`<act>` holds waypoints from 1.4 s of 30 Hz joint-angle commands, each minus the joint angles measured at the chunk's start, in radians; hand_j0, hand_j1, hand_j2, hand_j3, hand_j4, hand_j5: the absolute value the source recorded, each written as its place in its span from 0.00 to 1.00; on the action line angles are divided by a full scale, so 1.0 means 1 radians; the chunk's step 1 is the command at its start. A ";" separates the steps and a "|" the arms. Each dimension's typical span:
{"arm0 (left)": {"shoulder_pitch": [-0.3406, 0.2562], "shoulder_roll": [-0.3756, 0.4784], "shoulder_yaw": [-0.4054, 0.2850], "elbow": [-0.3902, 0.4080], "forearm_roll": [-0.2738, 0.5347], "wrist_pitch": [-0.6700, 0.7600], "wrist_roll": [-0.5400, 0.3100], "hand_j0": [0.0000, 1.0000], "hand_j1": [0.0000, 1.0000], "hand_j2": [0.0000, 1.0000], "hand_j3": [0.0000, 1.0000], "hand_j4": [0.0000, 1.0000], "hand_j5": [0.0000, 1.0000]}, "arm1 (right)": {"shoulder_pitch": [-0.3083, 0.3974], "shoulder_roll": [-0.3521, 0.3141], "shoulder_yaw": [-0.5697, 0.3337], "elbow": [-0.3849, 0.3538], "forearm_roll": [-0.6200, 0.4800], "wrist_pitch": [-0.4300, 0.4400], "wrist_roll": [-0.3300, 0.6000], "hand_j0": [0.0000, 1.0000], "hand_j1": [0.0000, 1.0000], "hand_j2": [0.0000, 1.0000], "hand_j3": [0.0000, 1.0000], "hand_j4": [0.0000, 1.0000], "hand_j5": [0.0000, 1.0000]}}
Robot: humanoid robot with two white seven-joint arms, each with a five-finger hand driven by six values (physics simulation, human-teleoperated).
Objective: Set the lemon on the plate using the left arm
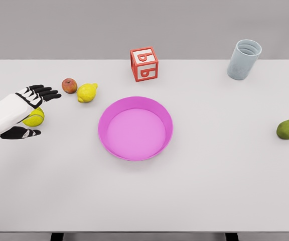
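A yellow lemon lies on the white table, left of the pink plate and just right of a small red apple. My left hand hovers at the table's left side, fingers spread and holding nothing. Its fingertips stop short of the apple, a hand's width left of the lemon. The thumb points right below the palm. My right arm does not show.
A yellow-green tennis ball sits partly hidden under my left hand. A red letter block stands behind the plate. A pale blue cup is at the back right, a green pear at the right edge.
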 commanded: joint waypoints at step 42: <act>-0.747 -0.385 -0.366 0.692 -0.236 0.001 -0.436 1.00 1.00 1.00 1.00 1.00 1.00 | 0.000 0.000 0.000 0.001 0.000 0.000 0.000 1.00 1.00 1.00 1.00 1.00 1.00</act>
